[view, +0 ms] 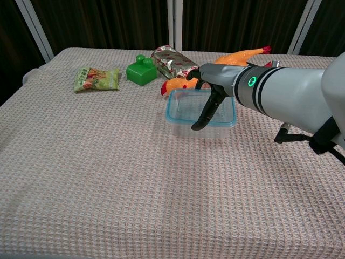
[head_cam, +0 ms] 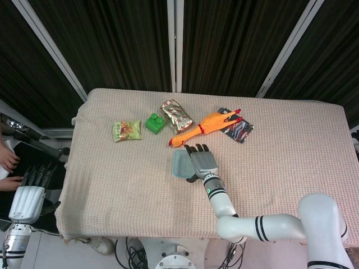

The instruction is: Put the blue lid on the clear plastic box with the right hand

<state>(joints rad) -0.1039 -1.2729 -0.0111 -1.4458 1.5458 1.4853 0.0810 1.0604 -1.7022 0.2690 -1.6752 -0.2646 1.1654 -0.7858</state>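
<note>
The clear plastic box (view: 182, 129) stands mid-table with the blue lid (view: 186, 109) lying on its rim. In the head view the lid (head_cam: 180, 164) shows as a pale blue rectangle. My right hand (head_cam: 203, 161) lies flat on the lid's right part, its fingers stretched past the far edge. In the chest view the right hand (view: 214, 89) has its thumb hanging down in front of the box's near wall. My left hand (head_cam: 31, 185) hangs off the table's left side, fingers apart, holding nothing.
Just behind the box lie an orange rubber chicken (head_cam: 205, 126) and a dark patterned packet (head_cam: 238, 130). Further left are a foil snack bag (head_cam: 176, 115), a green block (head_cam: 155, 123) and a green snack packet (head_cam: 127, 130). A person's hand (head_cam: 8, 158) shows at the left edge.
</note>
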